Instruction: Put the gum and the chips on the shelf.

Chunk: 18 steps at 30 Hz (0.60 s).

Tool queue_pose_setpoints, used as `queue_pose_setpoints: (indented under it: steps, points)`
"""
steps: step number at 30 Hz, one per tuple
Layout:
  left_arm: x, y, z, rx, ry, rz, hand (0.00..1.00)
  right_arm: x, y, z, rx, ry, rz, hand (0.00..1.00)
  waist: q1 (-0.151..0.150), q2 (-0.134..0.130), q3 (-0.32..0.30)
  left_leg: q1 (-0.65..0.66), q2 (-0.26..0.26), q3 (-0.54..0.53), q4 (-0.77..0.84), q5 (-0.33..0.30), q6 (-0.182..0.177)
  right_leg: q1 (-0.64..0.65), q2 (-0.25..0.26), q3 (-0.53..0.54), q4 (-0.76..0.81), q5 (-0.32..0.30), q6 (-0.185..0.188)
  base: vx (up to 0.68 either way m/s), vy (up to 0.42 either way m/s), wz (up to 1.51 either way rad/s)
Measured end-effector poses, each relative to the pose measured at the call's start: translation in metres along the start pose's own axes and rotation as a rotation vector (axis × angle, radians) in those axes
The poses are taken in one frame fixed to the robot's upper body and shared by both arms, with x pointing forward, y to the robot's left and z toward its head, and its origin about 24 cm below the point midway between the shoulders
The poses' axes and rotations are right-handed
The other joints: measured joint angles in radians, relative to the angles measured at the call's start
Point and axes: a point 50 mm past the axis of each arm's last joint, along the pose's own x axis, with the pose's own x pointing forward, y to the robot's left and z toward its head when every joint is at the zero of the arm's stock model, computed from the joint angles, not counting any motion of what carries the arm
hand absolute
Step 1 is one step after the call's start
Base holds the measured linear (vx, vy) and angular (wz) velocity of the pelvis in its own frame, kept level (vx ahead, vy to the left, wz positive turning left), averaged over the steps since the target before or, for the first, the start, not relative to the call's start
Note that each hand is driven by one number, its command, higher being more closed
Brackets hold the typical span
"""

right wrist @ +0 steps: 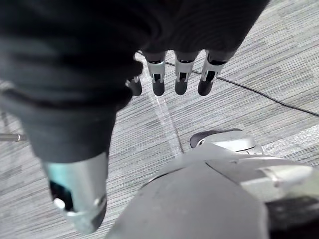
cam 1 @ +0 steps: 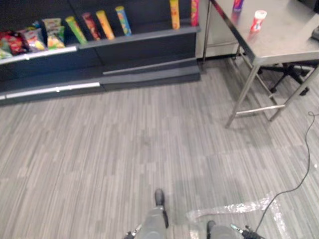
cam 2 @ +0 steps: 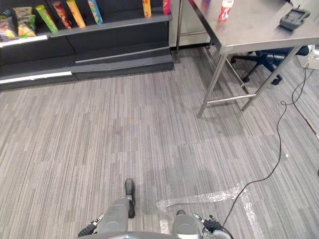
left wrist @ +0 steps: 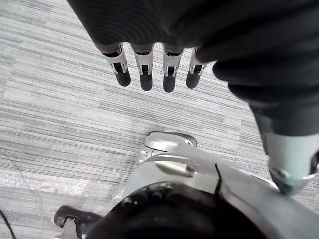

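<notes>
A red-and-white gum bottle (cam 1: 258,21) stands on the steel table (cam 1: 284,42) at the far right. Beside it, at the table's back edge, is a purple-and-red tube (cam 1: 238,4) that may be the chips. The dark shelf (cam 1: 144,37) at the far left holds several upright chip tubes (cam 1: 105,24) and snack bags (cam 1: 34,37). My left hand (left wrist: 169,74) hangs over the grey floor with straight fingers and nothing in it. My right hand (right wrist: 180,79) hangs the same way, also holding nothing. Both are far from the table and the shelf.
A black device (cam 2: 295,17) lies on the table's far right part. A wheeled office chair's base (cam 2: 264,59) stands under the table behind its slanted legs (cam 1: 241,97). A strip of clear tape (cam 1: 234,208) lies on the grey carpet floor (cam 1: 124,149) near my feet.
</notes>
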Motion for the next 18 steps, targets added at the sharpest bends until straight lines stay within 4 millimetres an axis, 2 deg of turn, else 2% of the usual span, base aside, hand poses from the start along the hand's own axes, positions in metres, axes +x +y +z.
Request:
queue_pose_setpoints:
  steps: [1, 2, 3, 4, 5, 6, 8, 9, 10, 11, 12, 14, 15, 16, 17, 18]
  points:
    - [0.000, 0.002, 0.000, -0.008, -0.001, 0.001, 0.00, 0.000, 0.000, 0.000, 0.003, 0.000, 0.002, 0.00, 0.005, -0.019, -0.005, -0.002, -0.024, 0.021, 0.049, 0.000, 0.007, 0.018, -0.034, 0.018, -0.025, -0.010, 0.017, 0.41, 0.440, -0.58]
    - [-0.002, 0.008, -0.003, -0.006, 0.002, 0.014, 0.00, 0.000, 0.003, -0.002, 0.006, 0.006, 0.011, 0.00, 0.021, -0.045, -0.024, -0.015, -0.049, 0.062, 0.104, -0.044, 0.067, 0.037, -0.071, 0.036, -0.053, -0.009, 0.015, 0.43, 0.360, -0.53]
    - [-0.001, 0.010, 0.000, 0.000, -0.007, 0.018, 0.00, 0.000, 0.008, -0.001, 0.011, 0.001, 0.024, 0.00, 0.022, -0.059, -0.033, -0.025, -0.068, 0.081, 0.135, -0.077, 0.102, 0.031, -0.090, 0.048, -0.019, 0.011, 0.020, 0.37, 0.236, -0.36]
    - [-0.001, 0.012, 0.002, 0.003, -0.014, 0.021, 0.00, 0.000, 0.009, -0.001, 0.012, 0.001, 0.029, 0.00, 0.022, -0.070, -0.041, -0.029, -0.086, 0.088, 0.144, -0.094, 0.109, 0.021, -0.104, 0.044, 0.003, 0.021, 0.025, 0.53, 0.328, -0.19]
    - [-0.001, 0.012, 0.003, 0.009, -0.018, 0.020, 0.00, 0.001, 0.011, 0.002, 0.012, -0.007, 0.038, 0.00, 0.024, -0.076, -0.056, -0.020, -0.115, 0.113, 0.145, -0.121, 0.122, -0.015, -0.137, 0.062, 0.050, 0.073, 0.064, 0.42, 0.266, -0.14]
    - [-0.001, 0.012, 0.002, 0.009, -0.013, 0.020, 0.00, 0.001, 0.011, 0.002, 0.014, -0.009, 0.039, 0.00, 0.024, -0.073, -0.063, -0.009, -0.123, 0.121, 0.138, -0.129, 0.131, -0.027, -0.141, 0.080, 0.073, 0.091, 0.062, 0.48, 0.319, -0.29]
    - [-0.002, 0.013, -0.004, 0.010, 0.009, 0.022, 0.00, 0.001, 0.014, 0.002, 0.019, -0.016, 0.049, 0.00, 0.025, -0.070, -0.090, 0.065, -0.149, 0.162, 0.101, -0.151, 0.176, -0.111, -0.154, 0.141, 0.257, 0.186, 0.057, 0.40, 0.252, -0.33]
    - [-0.002, 0.014, -0.004, 0.016, 0.008, 0.021, 0.00, 0.001, 0.014, 0.003, 0.019, -0.022, 0.050, 0.00, 0.022, -0.071, -0.093, 0.088, -0.156, 0.166, 0.092, -0.160, 0.186, -0.137, -0.157, 0.143, 0.322, 0.223, 0.055, 0.37, 0.237, -0.20]
    - [-0.002, 0.015, -0.003, 0.033, 0.007, 0.012, 0.00, 0.000, 0.015, 0.005, 0.019, -0.033, 0.053, 0.00, 0.016, -0.075, -0.094, 0.141, -0.176, 0.168, 0.067, -0.176, 0.195, -0.183, -0.172, 0.133, 0.446, 0.319, 0.053, 0.27, 0.180, -0.02]
    - [-0.002, 0.015, -0.002, 0.045, 0.005, 0.006, 0.00, 0.000, 0.015, 0.004, 0.021, -0.032, 0.053, 0.00, 0.011, -0.077, -0.095, 0.169, -0.184, 0.168, 0.053, -0.183, 0.203, -0.203, -0.179, 0.128, 0.504, 0.379, 0.048, 0.42, 0.219, 0.17]
    - [-0.002, 0.015, 0.000, 0.069, -0.001, -0.004, 0.00, 0.000, 0.014, 0.003, 0.026, -0.033, 0.052, 0.00, -0.005, -0.070, -0.090, 0.240, -0.196, 0.156, 0.027, -0.197, 0.225, -0.247, -0.187, 0.096, 0.669, 0.392, 0.059, 0.37, 0.145, 0.21]
    - [-0.002, 0.014, 0.001, 0.077, -0.002, -0.007, 0.00, 0.000, 0.014, 0.005, 0.047, -0.044, 0.051, 0.00, -0.006, -0.070, -0.087, 0.330, -0.205, 0.144, -0.021, -0.202, 0.231, -0.284, -0.186, 0.020, 0.798, 0.297, 0.043, 0.34, 0.088, 0.13]
    - [-0.002, 0.013, 0.000, 0.088, 0.001, -0.012, 0.00, 0.000, 0.013, 0.006, 0.047, -0.050, 0.050, 0.00, -0.007, -0.065, -0.085, 0.401, -0.206, 0.134, -0.068, -0.205, 0.229, -0.310, -0.179, -0.070, 0.839, 0.203, 0.014, 0.43, 0.046, 0.08]
    - [-0.002, 0.013, 0.000, 0.094, 0.001, -0.014, 0.00, 0.000, 0.014, 0.008, 0.055, -0.059, 0.051, 0.00, -0.013, -0.062, -0.083, 0.454, -0.202, 0.132, -0.099, -0.212, 0.225, -0.337, -0.158, -0.143, 0.814, 0.133, -0.009, 0.35, 0.029, 0.11]
    - [-0.002, 0.013, 0.000, 0.094, 0.000, -0.013, 0.00, 0.000, 0.015, 0.009, 0.058, -0.065, 0.053, 0.00, -0.018, -0.061, -0.082, 0.470, -0.198, 0.131, -0.105, -0.216, 0.221, -0.351, -0.145, -0.173, 0.778, 0.114, -0.014, 0.32, -0.018, 0.21]
    - [-0.002, 0.013, -0.001, 0.093, 0.004, -0.011, 0.00, 0.000, 0.015, 0.011, 0.067, -0.075, 0.055, 0.00, -0.030, -0.059, -0.079, 0.496, -0.189, 0.127, -0.113, -0.224, 0.216, -0.374, -0.121, -0.223, 0.676, 0.101, -0.028, 0.27, -0.067, 0.28]
